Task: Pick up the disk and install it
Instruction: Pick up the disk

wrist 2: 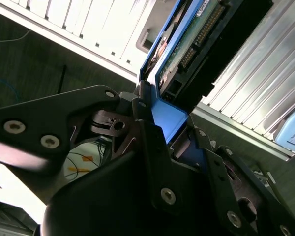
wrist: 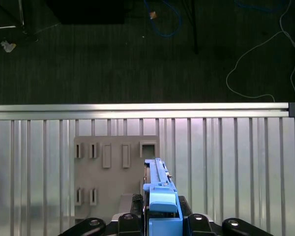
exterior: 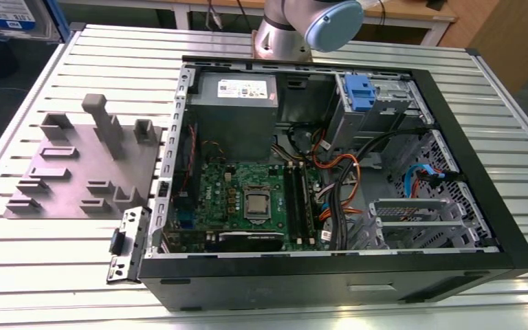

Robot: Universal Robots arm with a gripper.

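Note:
My gripper (wrist: 160,223) is shut on the disk (wrist: 158,189), which shows edge-on in the first wrist view with its blue bracket along the rim. It hangs above the grey slotted fixture (wrist: 113,172) on the ribbed table. In the second wrist view the disk's (wrist 2: 196,39) green circuit-board underside and blue bracket show, with the gripper's (wrist 2: 162,120) black fingers (wrist 2: 147,123) clamped on the bracket's end. In the exterior view the disk (exterior: 7,17) shows its white and blue label at the top left corner, well away from the open computer case (exterior: 337,268).
The case lies open on the table with the motherboard (exterior: 255,199), power supply (exterior: 234,96) and a drive bay (exterior: 383,103) holding a blue plastic tab (exterior: 360,93). The arm's base (exterior: 291,31) stands behind the case. The grey fixture (exterior: 80,168) sits at the exterior view's left.

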